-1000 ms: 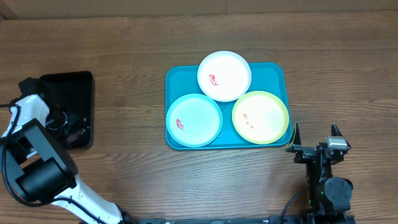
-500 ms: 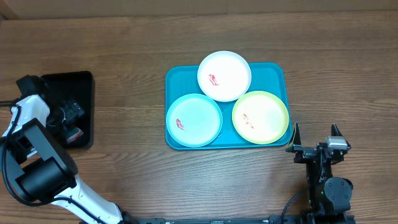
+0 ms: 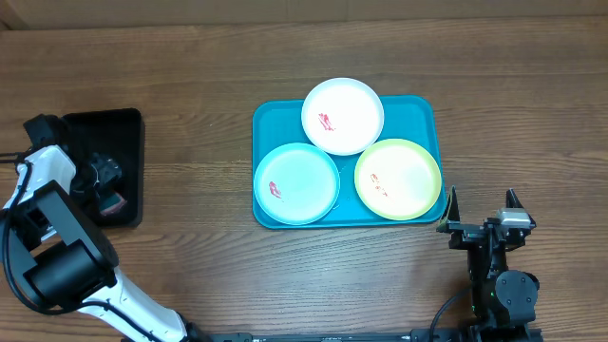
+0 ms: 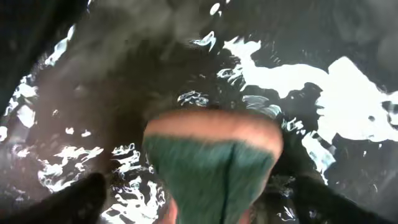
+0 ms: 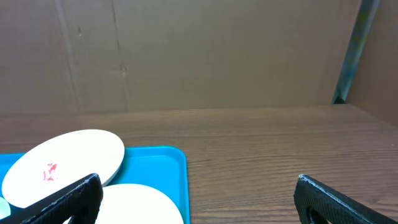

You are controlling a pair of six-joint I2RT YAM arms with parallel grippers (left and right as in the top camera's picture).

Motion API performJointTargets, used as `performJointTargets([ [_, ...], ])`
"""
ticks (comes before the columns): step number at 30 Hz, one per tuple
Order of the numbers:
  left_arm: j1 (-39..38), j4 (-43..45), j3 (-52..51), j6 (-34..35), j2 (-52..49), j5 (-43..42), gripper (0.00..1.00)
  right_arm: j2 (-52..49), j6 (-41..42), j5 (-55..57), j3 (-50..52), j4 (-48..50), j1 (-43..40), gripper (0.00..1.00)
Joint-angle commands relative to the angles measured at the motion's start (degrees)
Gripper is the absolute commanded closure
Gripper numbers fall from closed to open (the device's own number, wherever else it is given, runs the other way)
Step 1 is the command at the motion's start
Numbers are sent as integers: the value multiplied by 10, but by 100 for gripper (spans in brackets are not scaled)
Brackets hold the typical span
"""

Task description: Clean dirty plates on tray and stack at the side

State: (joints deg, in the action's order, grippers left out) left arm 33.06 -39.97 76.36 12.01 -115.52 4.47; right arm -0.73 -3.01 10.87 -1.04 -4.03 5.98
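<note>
Brown wooden table (image 3: pixel 190 95) beneath both arms. Left claw (image 3: pixel 106 180) down in black tray (image 3: pixel 123 123), fingers (image 4: pixel 87 196) flanking green-and-orange sponge (image 4: pixel 211 168); merely straddling, not gripping. Right claw (image 3: pixel 483 199) spread wide apart, holding nothing. Just ahead of it and leftward, turquoise tray (image 3: pixel 418 109) carrying white plate (image 3: pixel 343 114) farthest, aqua plate (image 3: pixel 296 183) and yellow-green plate (image 3: pixel 398 179) nearer, small smears on each.

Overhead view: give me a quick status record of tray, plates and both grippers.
tray: turquoise, holds all three plates
white plate: far middle, red smear
aqua plate: near left, red smear
yellow-green plate: near right, faint red smear
stacked at side: none yet
left gripper: over black tray, open around sponge
right gripper: open, empty, off the tray's near right corner
</note>
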Motion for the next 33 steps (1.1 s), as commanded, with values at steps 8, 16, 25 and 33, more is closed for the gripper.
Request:
performJointTargets([
  [8, -1, -91, -6, -2, -13, -5, 96, 5, -1, 0, 6, 3, -4, 0],
  [16, -1, -68, -6, -3, -13, -4, 0, 5, -1, 0, 6, 3, -4, 0],
  [25, -1, -26, -6, -3, -13, -3, 31, 6, 0, 0, 6, 3, -4, 0],
  [33, -2, -83, 55, -4, -12, 35, 92, 5, 0, 0, 6, 3, -4, 0],
])
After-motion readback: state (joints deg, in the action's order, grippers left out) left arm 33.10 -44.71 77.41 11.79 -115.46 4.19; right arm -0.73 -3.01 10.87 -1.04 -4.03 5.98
